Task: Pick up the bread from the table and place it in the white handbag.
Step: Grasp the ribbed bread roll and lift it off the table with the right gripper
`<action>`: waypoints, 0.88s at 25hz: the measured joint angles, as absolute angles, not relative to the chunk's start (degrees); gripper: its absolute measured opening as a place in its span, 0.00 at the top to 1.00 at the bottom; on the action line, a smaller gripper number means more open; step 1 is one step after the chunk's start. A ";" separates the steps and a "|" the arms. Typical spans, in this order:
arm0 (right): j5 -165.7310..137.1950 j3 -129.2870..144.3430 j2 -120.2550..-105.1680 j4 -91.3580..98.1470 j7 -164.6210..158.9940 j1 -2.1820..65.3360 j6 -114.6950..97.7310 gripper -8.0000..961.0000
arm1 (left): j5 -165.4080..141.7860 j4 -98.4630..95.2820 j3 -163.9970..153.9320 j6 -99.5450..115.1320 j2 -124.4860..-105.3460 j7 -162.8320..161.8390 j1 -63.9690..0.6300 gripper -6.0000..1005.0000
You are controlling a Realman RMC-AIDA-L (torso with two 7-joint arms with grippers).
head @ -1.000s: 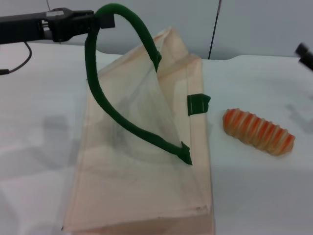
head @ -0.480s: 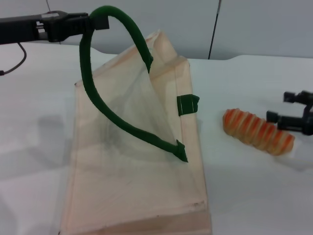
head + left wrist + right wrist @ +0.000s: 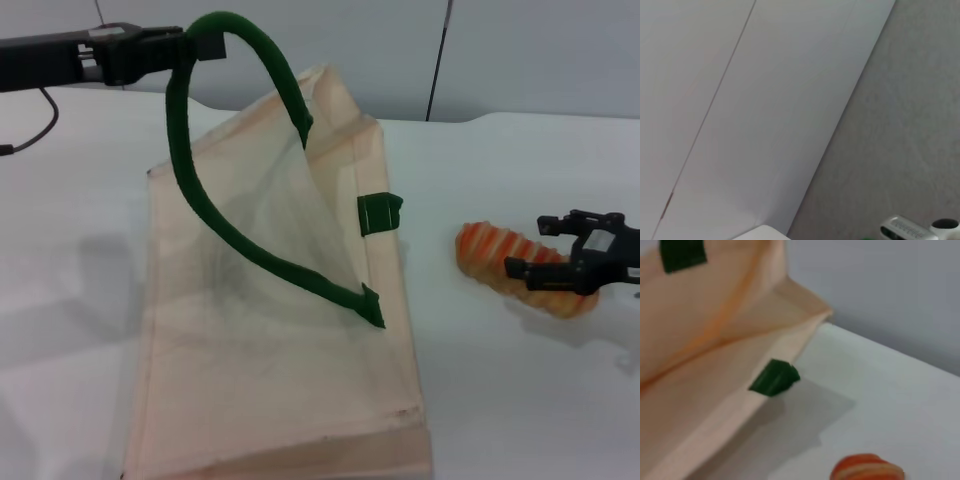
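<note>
A: Which container is shown, and what does it hold?

B: The white handbag (image 3: 270,330), a flat cream fabric tote, lies on the table (image 3: 70,250); its upper panel is pulled up into a tent, thin enough to let light through; nothing can be made out inside it; the bread is outside.

A: What lifts the panel?

B: The left gripper (image 3: 195,45), far left and raised, fingers clamped on the dark green rope-like handle (image 3: 215,215), which arcs down to the bag's face; a second green tab (image 3: 380,212) sits at the bag's right edge.

A: And on the right?

B: The bread (image 3: 490,255), a glossy tan loaf with orange ridged stripes, lies on the white tabletop beside the bag, apart from it; the right gripper (image 3: 560,250) hovers over its right half, fingers spread wide.
</note>
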State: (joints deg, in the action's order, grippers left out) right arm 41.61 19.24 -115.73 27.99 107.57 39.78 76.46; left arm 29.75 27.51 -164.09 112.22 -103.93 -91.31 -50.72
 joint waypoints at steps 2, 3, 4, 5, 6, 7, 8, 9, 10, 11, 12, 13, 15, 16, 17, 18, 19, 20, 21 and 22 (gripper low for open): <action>41.59 20.42 -115.74 26.43 107.56 40.30 73.87 0.07 | 29.87 27.51 -164.09 112.19 -104.11 -91.11 -50.73 0.85; 41.60 20.90 -115.71 25.88 107.56 40.55 72.83 0.07 | 29.87 27.51 -164.09 112.16 -104.16 -91.07 -50.73 0.85; 41.62 21.21 -115.72 25.47 107.55 40.73 71.70 0.07 | 29.87 27.51 -164.09 112.14 -104.19 -91.05 -50.72 0.85; 41.73 21.35 -115.73 25.31 107.55 40.81 70.63 0.07 | 29.88 27.51 -164.09 112.14 -104.19 -91.05 -50.71 0.85; 41.77 21.39 -115.77 25.00 107.54 40.84 69.55 0.07 | 29.89 27.51 -164.09 112.08 -104.22 -91.01 -50.71 0.85; 41.79 21.43 -115.79 24.63 107.54 40.86 68.54 0.07 | 29.88 27.50 -164.09 111.94 -104.26 -90.98 -50.71 0.85; 41.76 21.65 -115.80 24.23 107.54 40.91 67.93 0.07 | 29.87 27.51 -164.09 111.77 -104.30 -90.97 -50.71 0.85; 41.70 22.00 -115.78 23.84 107.53 40.97 67.38 0.07 | 29.80 27.51 -164.09 111.57 -104.33 -90.97 -50.71 0.85; 41.65 22.40 -115.77 23.56 107.53 41.03 67.07 0.07 | 29.71 27.50 -164.09 111.38 -104.36 -90.98 -50.71 0.85; 41.63 22.83 -115.76 23.42 107.53 41.05 66.76 0.07 | 29.64 27.51 -164.09 111.35 -104.36 -91.02 -50.71 0.85; 41.62 23.13 -115.77 23.35 107.53 41.05 66.44 0.07 | 29.60 27.51 -164.09 111.32 -104.36 -91.07 -50.71 0.85; 41.62 23.35 -115.76 23.32 107.53 41.03 65.92 0.07 | 29.58 27.51 -164.09 111.32 -104.36 -91.10 -50.71 0.85; 41.60 23.83 -115.78 23.17 107.52 41.02 65.16 0.07 | 29.56 27.51 -164.09 111.32 -104.36 -91.11 -50.72 0.85; 41.60 24.00 -115.78 22.98 107.50 41.07 64.67 0.07 | 29.55 27.50 -164.09 111.32 -104.36 -91.11 -50.75 0.85; 41.59 24.18 -115.79 22.69 107.48 41.22 64.09 0.07 | 29.55 27.51 -164.09 111.32 -104.36 -91.11 -50.77 0.85; 41.59 24.33 -115.79 22.33 107.46 41.41 63.36 0.07 | 29.55 27.50 -164.09 111.32 -104.35 -91.11 -50.80 0.85; 41.59 24.55 -115.79 21.94 107.44 41.56 62.67 0.07 | 29.55 27.50 -164.09 111.32 -104.35 -91.11 -50.83 0.85; 41.59 24.90 -115.80 21.56 107.44 41.68 61.97 0.07 | 29.55 27.48 -164.09 111.32 -104.35 -91.13 -50.89 0.84; 41.60 25.53 -115.80 21.27 107.44 41.76 61.55 0.07 | 29.55 27.46 -164.09 111.32 -104.34 -91.15 -50.94 0.84; 41.62 26.07 -115.80 21.16 107.44 41.79 61.46 0.07 | 29.55 27.43 -164.09 111.33 -104.34 -91.16 -50.99 0.84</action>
